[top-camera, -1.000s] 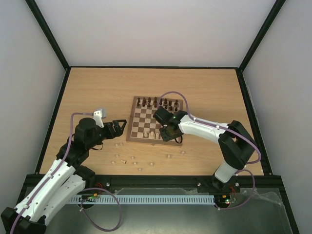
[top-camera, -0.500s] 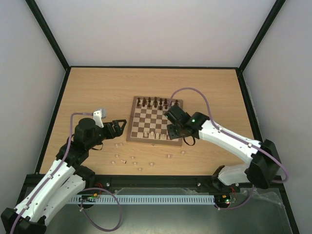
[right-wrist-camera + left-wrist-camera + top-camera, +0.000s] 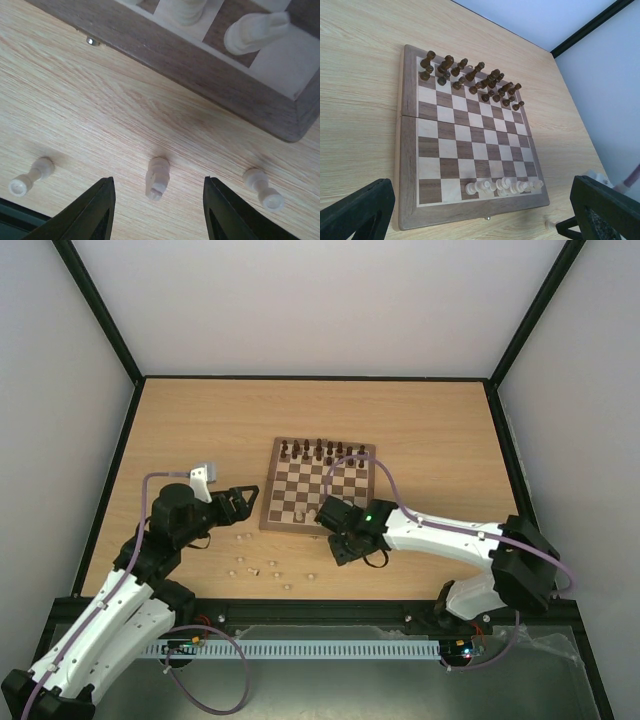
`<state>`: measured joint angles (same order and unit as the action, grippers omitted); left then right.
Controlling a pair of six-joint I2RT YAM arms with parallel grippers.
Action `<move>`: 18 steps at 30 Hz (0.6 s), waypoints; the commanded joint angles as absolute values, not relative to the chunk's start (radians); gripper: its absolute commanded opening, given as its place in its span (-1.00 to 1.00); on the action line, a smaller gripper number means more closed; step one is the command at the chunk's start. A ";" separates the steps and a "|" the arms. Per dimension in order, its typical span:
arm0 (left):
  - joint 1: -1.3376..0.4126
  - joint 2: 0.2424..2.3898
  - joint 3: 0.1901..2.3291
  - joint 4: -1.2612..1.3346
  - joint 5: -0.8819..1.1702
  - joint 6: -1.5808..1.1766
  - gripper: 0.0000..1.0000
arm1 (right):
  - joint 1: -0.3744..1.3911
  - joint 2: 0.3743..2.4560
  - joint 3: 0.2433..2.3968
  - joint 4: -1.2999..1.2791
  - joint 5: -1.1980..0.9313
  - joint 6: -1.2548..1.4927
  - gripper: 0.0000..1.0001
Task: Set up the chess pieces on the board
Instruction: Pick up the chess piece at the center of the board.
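Just off the near edge of the board [image 3: 200,65], a pale piece [image 3: 157,178] stands upright on the table [image 3: 75,90]. It sits between the spread fingers of the right pincer [image 3: 159,210], which hangs over it and touches nothing. The piece looks like light, hard wood — small and rounded, likely to roll or squirt out if pinched off-centre. I would take it across the body, below the head.

A second piece [image 3: 30,177] and a third piece [image 3: 262,189] stand to either side, apart from it, so the fingers have room. The board's border is close, though. Several pale pieces [image 3: 502,186] stand on the near row; dark pieces [image 3: 470,80] fill the far rows. The left pincer [image 3: 240,500] hangs beside the board — wide apart and empty.
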<state>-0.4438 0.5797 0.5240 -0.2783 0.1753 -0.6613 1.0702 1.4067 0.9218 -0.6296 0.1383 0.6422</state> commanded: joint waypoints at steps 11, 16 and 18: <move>-0.440 0.575 0.502 -0.270 0.181 -0.651 0.98 | 1.100 1.560 0.894 -0.603 0.131 0.667 -0.28; -0.440 0.575 0.500 -0.268 0.180 -0.651 0.98 | 1.102 1.576 0.886 -0.608 0.124 0.665 -0.42; -0.440 0.575 0.499 -0.269 0.181 -0.652 0.98 | 1.105 1.579 0.882 -0.611 0.123 0.664 -0.43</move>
<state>-0.4438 0.5766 0.5140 -0.2783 0.1753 -0.6609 1.0935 1.5635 0.9028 -0.5777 0.1307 0.6594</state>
